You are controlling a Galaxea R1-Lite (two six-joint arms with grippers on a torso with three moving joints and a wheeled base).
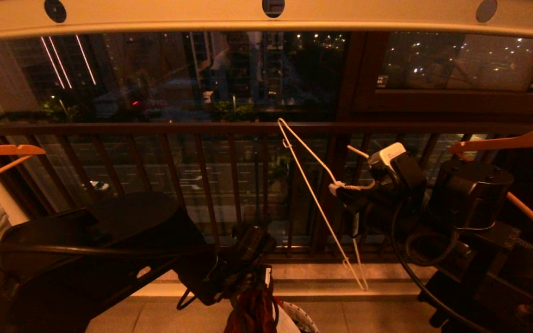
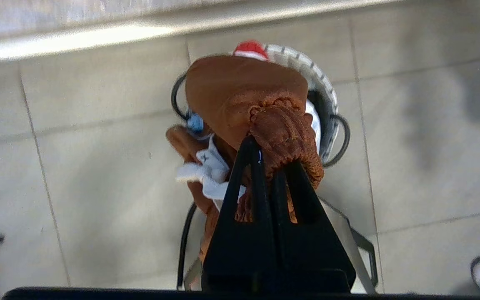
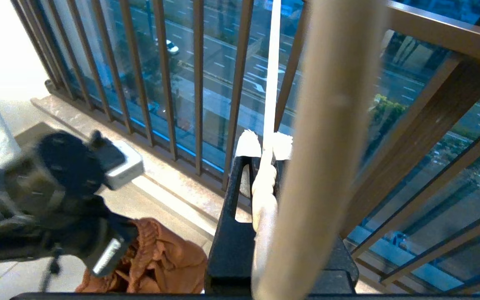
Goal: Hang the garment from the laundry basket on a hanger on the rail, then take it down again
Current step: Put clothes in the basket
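No writing is readable; the left claw [image 2: 271, 166] pinches the shorts [image 2: 244, 96], the right claw [image 3: 265, 152] the hanger [image 1: 312, 194].

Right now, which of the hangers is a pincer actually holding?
The thin white wire hanger, clamped at its twisted neck by the right pincer. The orange-brown wooden hangers at far left and far right are untouched.
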